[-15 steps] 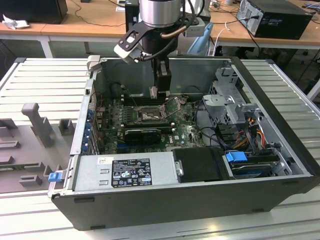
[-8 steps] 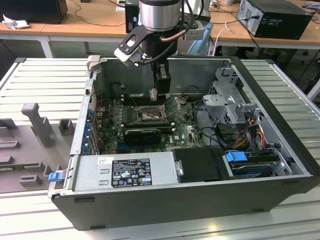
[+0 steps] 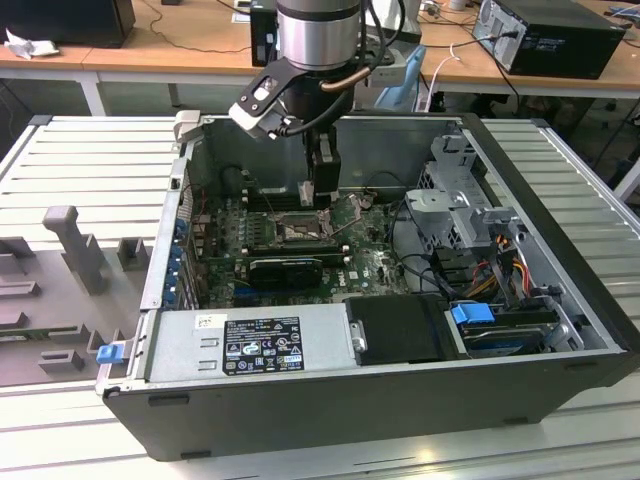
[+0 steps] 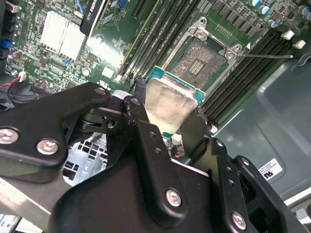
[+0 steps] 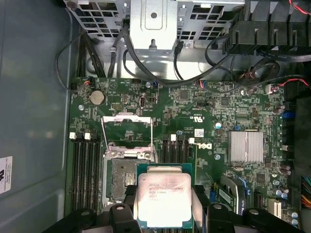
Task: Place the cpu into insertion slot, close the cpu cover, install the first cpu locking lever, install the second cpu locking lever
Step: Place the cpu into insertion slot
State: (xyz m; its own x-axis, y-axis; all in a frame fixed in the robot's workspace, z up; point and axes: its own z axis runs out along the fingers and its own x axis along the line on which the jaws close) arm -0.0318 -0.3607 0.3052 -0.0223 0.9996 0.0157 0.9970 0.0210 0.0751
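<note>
The cpu (image 5: 163, 199) is pinched between the black fingers (image 5: 200, 201) of the end effector (image 5: 164, 206), which the arm (image 3: 318, 40) carries straight down into the open computer case (image 3: 330, 405) on the ribbed table (image 3: 90, 160). It hangs above the green motherboard (image 5: 214, 111), not yet in the insertion slot (image 5: 121, 177). The slot lies bare with the cpu cover (image 5: 127, 127) raised off it, flanked by long memory slots (image 5: 85, 160), a finned heatsink (image 5: 246, 145) well apart. The chip's face is pale silver with faint print, rimmed in teal.
</note>
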